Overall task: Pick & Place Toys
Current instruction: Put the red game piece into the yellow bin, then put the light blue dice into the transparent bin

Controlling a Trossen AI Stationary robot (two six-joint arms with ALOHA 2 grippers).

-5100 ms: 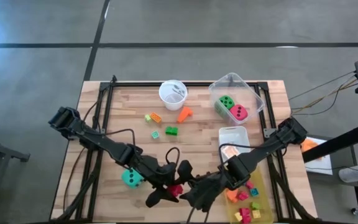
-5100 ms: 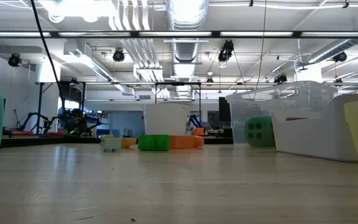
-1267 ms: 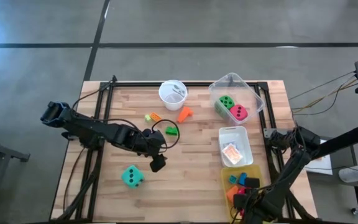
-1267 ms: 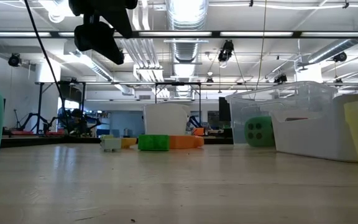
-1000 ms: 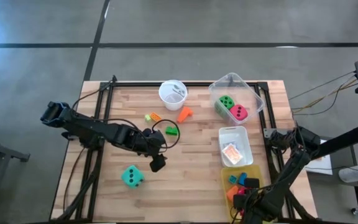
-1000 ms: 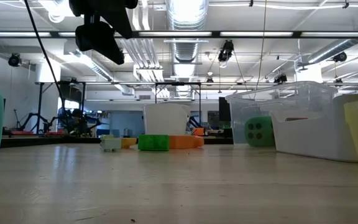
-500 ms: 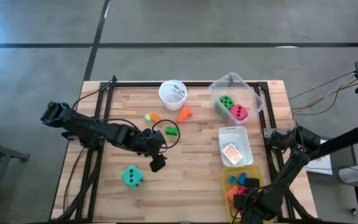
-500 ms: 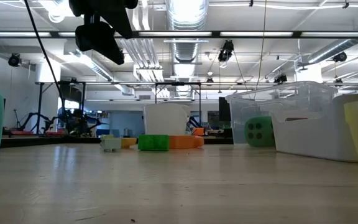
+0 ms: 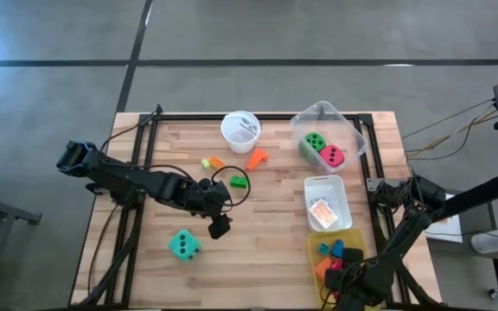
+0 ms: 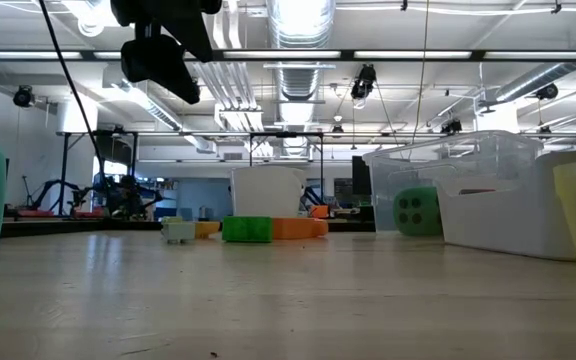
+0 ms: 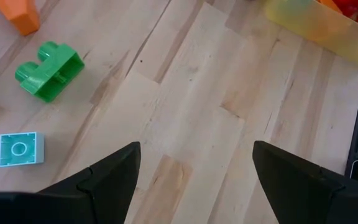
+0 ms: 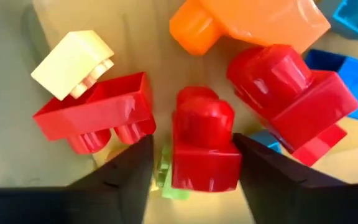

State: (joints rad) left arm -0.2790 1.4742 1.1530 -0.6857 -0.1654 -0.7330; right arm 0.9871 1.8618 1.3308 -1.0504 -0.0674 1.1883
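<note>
Lower right of the high view, over the yellow bin [image 9: 318,245] | right gripper [image 12: 191,163] part-open astride red block [image 12: 204,146], to drop it | left gripper [image 11: 194,171] wide, idle mid-counter [image 9: 266,212].

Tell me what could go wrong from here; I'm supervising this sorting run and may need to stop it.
1. The right gripper sits low in the yellow bin, its open fingers either side of a red block; lifting might drag that block or its neighbours back out.
2. The left gripper hangs open above bare wood, so the green block needs a fresh approach.
</note>
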